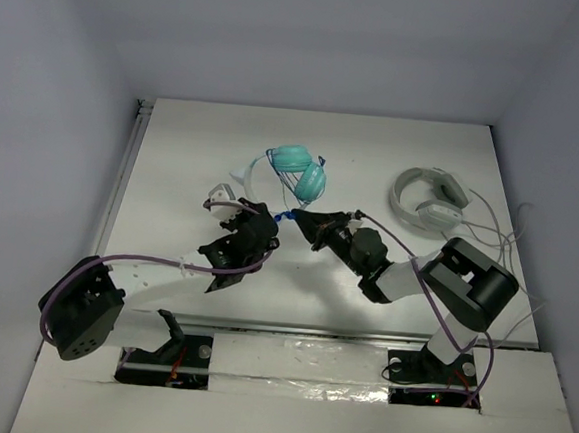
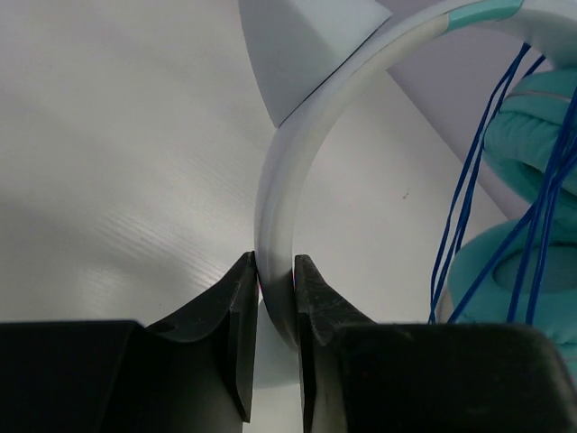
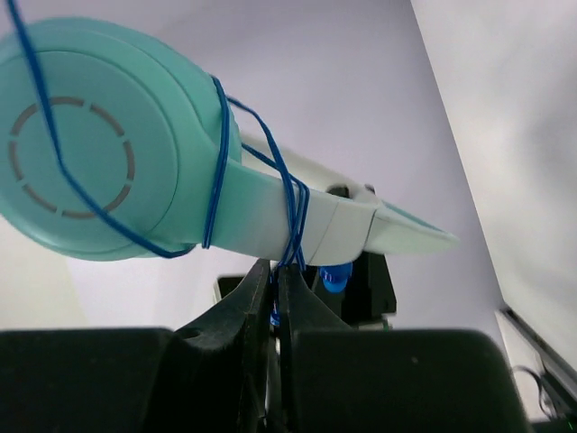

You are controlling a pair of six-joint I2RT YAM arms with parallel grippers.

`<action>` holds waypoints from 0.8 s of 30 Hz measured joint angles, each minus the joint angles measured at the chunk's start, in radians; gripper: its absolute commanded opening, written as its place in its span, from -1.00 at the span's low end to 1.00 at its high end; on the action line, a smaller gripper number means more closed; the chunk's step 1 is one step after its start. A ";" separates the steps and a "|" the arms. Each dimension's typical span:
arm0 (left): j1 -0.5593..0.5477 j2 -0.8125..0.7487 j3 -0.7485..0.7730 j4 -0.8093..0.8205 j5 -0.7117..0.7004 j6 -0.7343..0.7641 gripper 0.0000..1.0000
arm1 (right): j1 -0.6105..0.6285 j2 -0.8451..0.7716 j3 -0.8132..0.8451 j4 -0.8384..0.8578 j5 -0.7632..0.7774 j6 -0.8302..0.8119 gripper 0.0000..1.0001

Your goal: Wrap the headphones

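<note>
Left gripper (image 2: 273,271): clamped on headband (image 2: 302,153). Right gripper (image 3: 275,280): pinched tight on cord (image 3: 293,212). Headphones (image 1: 300,173) upper centre of top view. Mid-wrap, looked like; next called for another taut loop round cups (image 3: 81,153).

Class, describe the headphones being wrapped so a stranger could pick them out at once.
On the white table, look toward the far middle, where both arms' pincers meet. The headphones are held there, left pincer on the pale headband, right pincer on the cord. Unlike the white-and-grey headphones to their right, they have teal cups and thin blue cord.
</note>
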 measured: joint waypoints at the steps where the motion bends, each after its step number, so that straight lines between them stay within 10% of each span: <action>1: -0.007 0.000 0.006 -0.009 -0.007 -0.003 -1.00 | -0.001 0.000 0.000 0.001 0.021 0.003 -0.95; 14: -0.109 0.037 0.108 -0.112 0.034 -0.028 -1.00 | -0.031 0.022 0.004 0.006 0.300 0.035 -0.87; 24: -0.093 0.054 0.195 -0.186 0.143 0.039 -1.00 | -0.041 -0.072 0.006 -0.092 0.273 0.034 -0.28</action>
